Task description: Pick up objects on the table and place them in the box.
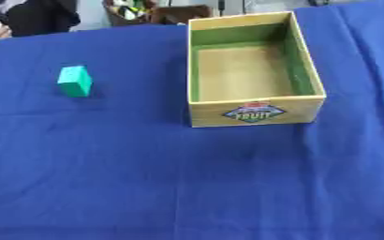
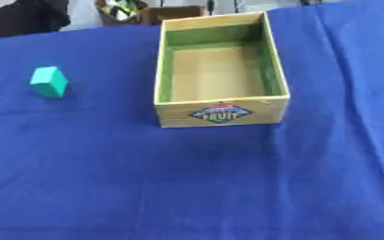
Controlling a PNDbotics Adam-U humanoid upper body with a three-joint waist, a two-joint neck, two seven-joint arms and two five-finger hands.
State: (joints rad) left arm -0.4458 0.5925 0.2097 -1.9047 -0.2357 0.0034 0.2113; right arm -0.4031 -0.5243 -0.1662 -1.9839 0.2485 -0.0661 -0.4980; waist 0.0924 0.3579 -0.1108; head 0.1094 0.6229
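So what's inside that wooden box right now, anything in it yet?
Nothing that shows. The box is open on top, and its tan floor and green inner walls look bare. The near wall hides a strip of floor just behind it. The green block sits outside, on the blue cloth, to its left.

A small teal-green block (image 1: 75, 81) is set on the blue cloth-covered table (image 1: 146, 178), well apart from the open tan wooden box (image 1: 256, 111), whose green-lined inside is seen bare.
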